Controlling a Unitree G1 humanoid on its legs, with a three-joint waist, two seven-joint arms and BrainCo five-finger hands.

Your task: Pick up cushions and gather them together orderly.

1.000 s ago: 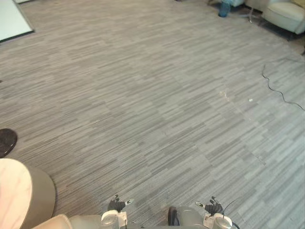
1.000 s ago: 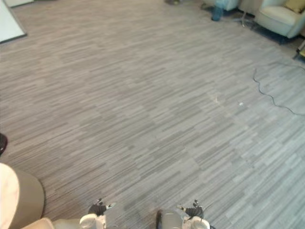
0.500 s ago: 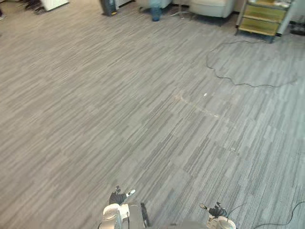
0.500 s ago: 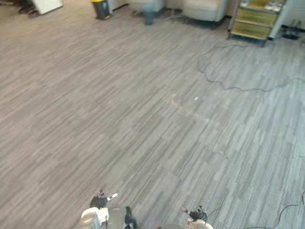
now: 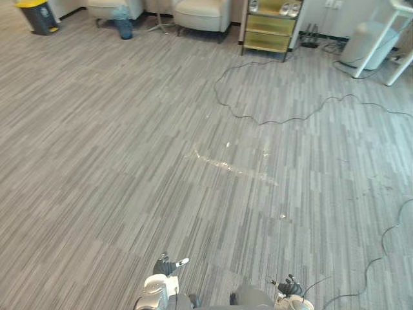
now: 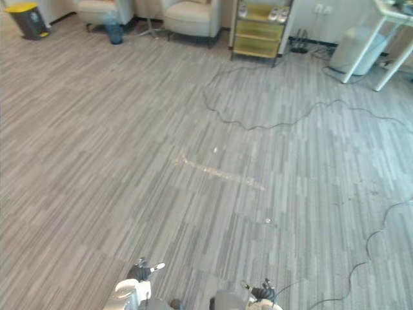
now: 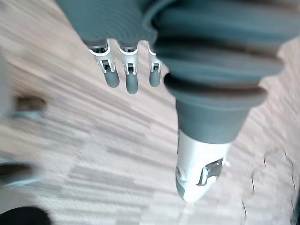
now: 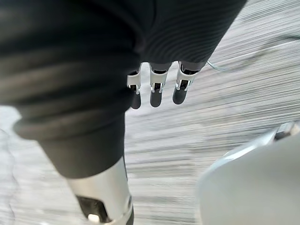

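The left hand's fingers (image 7: 132,77) hang straight and loose with the thumb spread well apart from them, and nothing lies between them; past them there is just striped grey carpet (image 5: 116,168). The right hand's fingers (image 8: 157,91) are equally relaxed and straight, thumb out to the side, holding nothing over the same carpet. From the head, the left hand (image 5: 165,265) and the right hand (image 5: 288,285) both sit low at the near edge of the floor, a little apart from each other, touching nothing. Ahead of them a pale streak (image 5: 227,166) marks the middle of the carpet, and beyond it a thin dark cord (image 5: 277,121) snakes across towards the right edge. Along the far edge stand two cream armchairs (image 5: 201,13) (image 5: 115,6), well apart from both hands. Whether a loose cushion rests on either seat I cannot tell. A small blue bin (image 5: 124,30) stands between the chairs, and a black bin with a yellow lid (image 5: 37,14) stands at the far left corner. Just right of the nearer chair is a yellow-green cabinet (image 5: 271,31), and towards the far right corner a pale grey tub (image 5: 363,46) stands beside white table legs (image 5: 382,35).
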